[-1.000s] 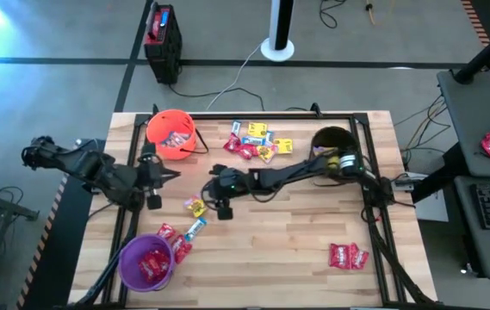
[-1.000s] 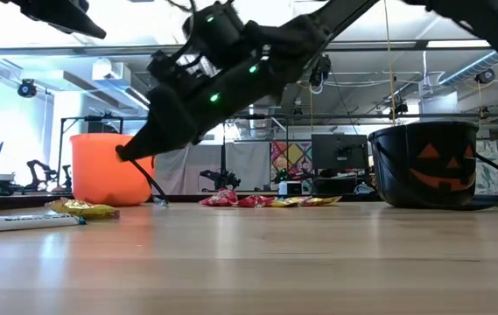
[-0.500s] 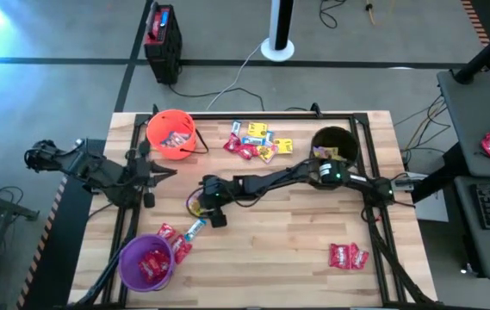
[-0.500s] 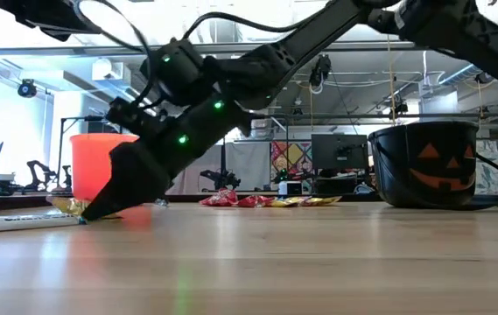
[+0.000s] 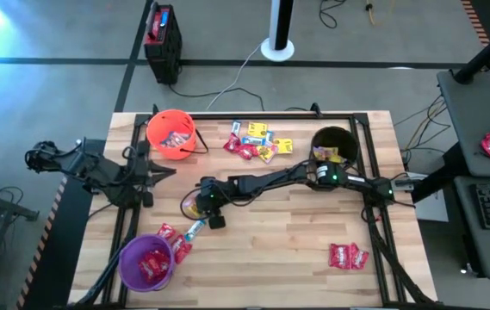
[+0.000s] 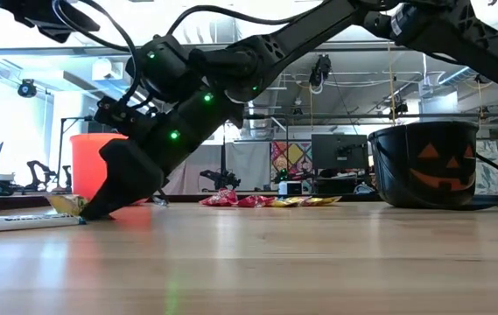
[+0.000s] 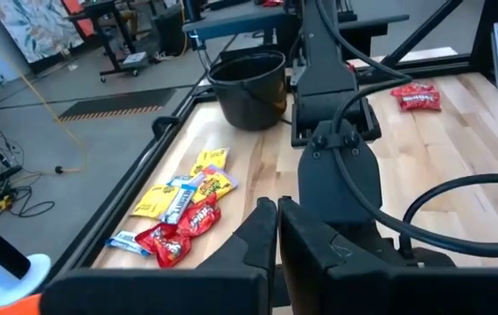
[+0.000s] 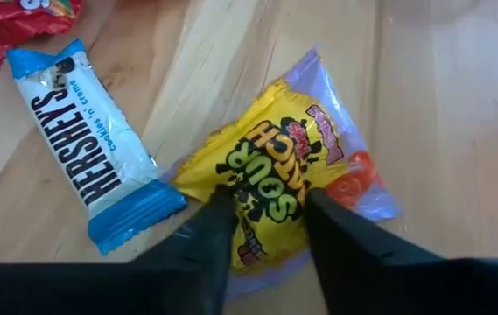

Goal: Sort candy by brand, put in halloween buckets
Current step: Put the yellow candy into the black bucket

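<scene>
Right wrist view shows the right claw [image 8: 262, 223] directly over a yellow Sour Patch packet [image 8: 288, 179], its two fingers [image 8: 209, 232] narrowed onto the wrapper's near edge and touching it; whether the packet is truly pinched I cannot tell. The packet's long axis runs diagonally away from the claw. Just beside it lies a blue-and-white bar [image 8: 91, 162] reading "Hershey's Cookies 'n' Creme". From above, this spot is toward the tabletop's [image 5: 296, 250] left edge, between the orange bucket [image 5: 171, 133] and purple bucket [image 5: 147, 263]. The left claw [image 5: 160, 173] is shut and empty nearby. The black bucket [image 5: 333, 142] stands far off at the right rear.
</scene>
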